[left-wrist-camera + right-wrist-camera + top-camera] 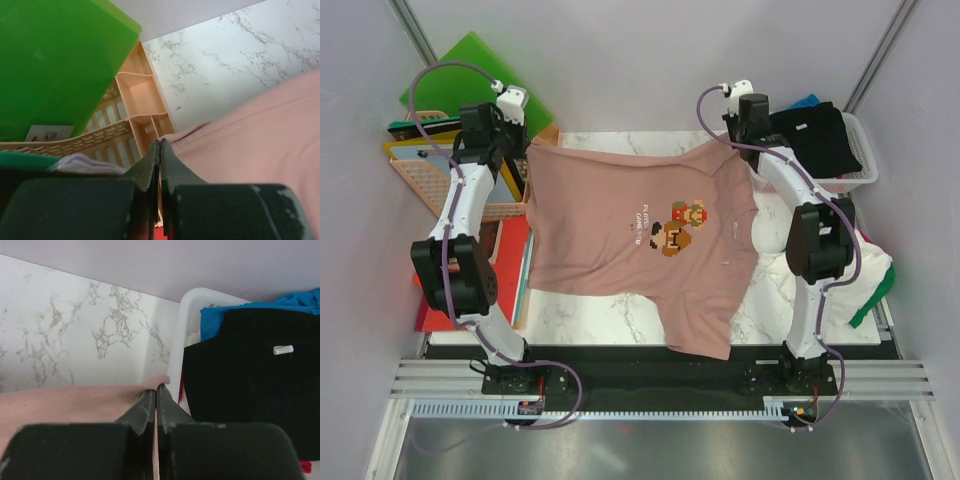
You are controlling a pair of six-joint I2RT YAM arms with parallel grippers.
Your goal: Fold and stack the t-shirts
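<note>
Top external view is showing the pink t-shirt (620, 230) held up by its far edge over the marble table (590, 312) between the two arms. Its print is facing up, and one part is reaching past the table's near edge. The left gripper (527, 158) is pinching the shirt's far left corner, fingers closed tight on the cloth. The right gripper (738, 137) is pinching the far right corner the same way, so the far edge is stretching between them. Just beside the right gripper, a black t-shirt (250, 370) and a blue t-shirt (295, 302) are sitting in a white basket (182, 320). Near the left gripper, a green folder (55, 60) is leaning over a peach basket (140, 95).
</note>
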